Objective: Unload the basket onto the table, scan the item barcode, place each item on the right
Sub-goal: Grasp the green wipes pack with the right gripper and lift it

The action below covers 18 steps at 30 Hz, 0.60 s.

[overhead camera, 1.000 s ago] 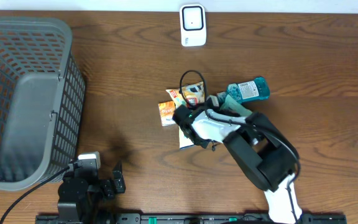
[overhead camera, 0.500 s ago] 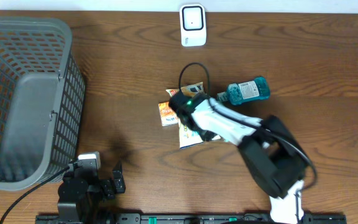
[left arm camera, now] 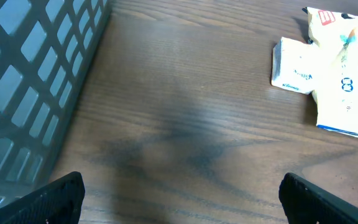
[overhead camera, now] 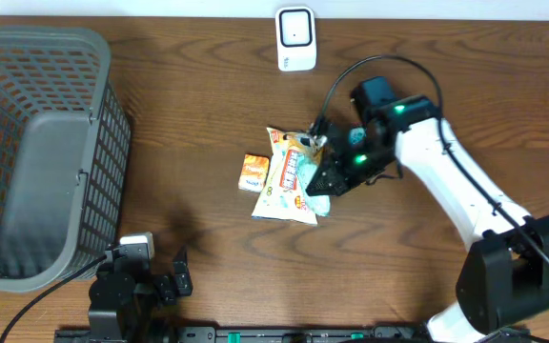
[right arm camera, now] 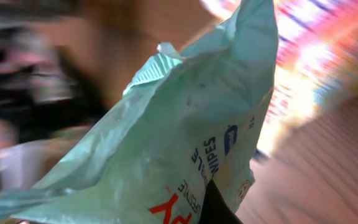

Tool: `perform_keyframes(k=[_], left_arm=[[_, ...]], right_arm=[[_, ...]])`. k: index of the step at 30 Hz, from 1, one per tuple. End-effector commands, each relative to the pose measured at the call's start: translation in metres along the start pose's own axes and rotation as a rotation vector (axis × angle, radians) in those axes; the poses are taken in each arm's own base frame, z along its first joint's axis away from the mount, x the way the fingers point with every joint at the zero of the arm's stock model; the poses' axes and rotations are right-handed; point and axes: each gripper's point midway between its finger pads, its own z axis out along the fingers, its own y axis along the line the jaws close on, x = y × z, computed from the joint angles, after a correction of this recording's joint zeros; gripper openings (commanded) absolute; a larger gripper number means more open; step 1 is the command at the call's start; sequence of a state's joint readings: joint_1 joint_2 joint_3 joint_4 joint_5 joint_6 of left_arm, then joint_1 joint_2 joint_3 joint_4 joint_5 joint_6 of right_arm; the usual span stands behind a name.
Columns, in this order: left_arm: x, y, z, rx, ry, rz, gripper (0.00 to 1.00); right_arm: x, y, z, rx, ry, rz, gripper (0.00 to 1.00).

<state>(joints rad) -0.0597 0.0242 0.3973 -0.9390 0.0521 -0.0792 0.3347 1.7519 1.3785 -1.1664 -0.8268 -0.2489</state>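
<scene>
Gripping one wipes pack (right arm camera: 185, 124): right end effector (overhead camera: 324, 183). Left end effector (left arm camera: 182, 199) spread wide. One orange packet (overhead camera: 254, 172).

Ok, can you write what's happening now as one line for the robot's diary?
right gripper: shut on wipes pack | left gripper: open, empty | scanner: not reached yet

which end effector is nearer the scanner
Right. The right end effector, shut on the wipes pack, is mid-table in front of the scanner; the left end effector sits at the near edge.
</scene>
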Motion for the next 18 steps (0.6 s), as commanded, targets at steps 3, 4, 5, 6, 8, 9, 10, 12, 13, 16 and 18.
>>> perform_keyframes(k=[3, 4, 5, 6, 8, 9, 10, 12, 13, 16, 18], left_arm=[[0.001, 0.002, 0.001, -0.012, 0.004, -0.011, 1.0], [0.001, 0.002, 0.001, -0.012, 0.004, -0.011, 1.0], [0.001, 0.002, 0.001, -0.012, 0.004, -0.011, 1.0], [0.001, 0.002, 0.001, -0.012, 0.004, -0.011, 1.0], [0.001, 0.002, 0.001, -0.012, 0.004, -0.011, 1.0], [0.002, 0.002, 0.001, -0.013, 0.004, -0.011, 1.0], [0.001, 0.002, 0.001, -0.012, 0.004, -0.011, 1.0], [0.001, 0.002, 0.001, -0.012, 0.004, -0.011, 1.0], [0.001, 0.002, 0.001, -0.012, 0.004, -0.011, 1.0], [0.002, 0.002, 0.001, -0.013, 0.004, -0.011, 1.0], [0.002, 0.002, 0.001, -0.013, 0.004, -0.011, 1.0]], right_arm=[[-0.013, 0.064, -0.025, -0.509, -0.249, -0.268, 0.01], [-0.013, 0.07, -0.028, -0.556, -0.295, -0.329, 0.01], [-0.013, 0.074, -0.03, -0.588, -0.333, -0.382, 0.01], [-0.012, 0.08, -0.032, -0.625, -0.382, -0.448, 0.01], [-0.009, 0.081, -0.029, -0.621, -0.41, -0.532, 0.01], [-0.009, 0.082, -0.028, -0.621, -0.411, -0.54, 0.01], [-0.009, 0.082, -0.028, -0.622, -0.41, -0.544, 0.01], [-0.011, 0.085, -0.03, -0.635, -0.385, -0.477, 0.01], [-0.012, 0.086, -0.031, -0.648, -0.357, -0.399, 0.01], [-0.015, 0.088, -0.034, -0.687, -0.264, -0.134, 0.01], [-0.016, 0.088, -0.035, -0.701, -0.223, -0.017, 0.01]])
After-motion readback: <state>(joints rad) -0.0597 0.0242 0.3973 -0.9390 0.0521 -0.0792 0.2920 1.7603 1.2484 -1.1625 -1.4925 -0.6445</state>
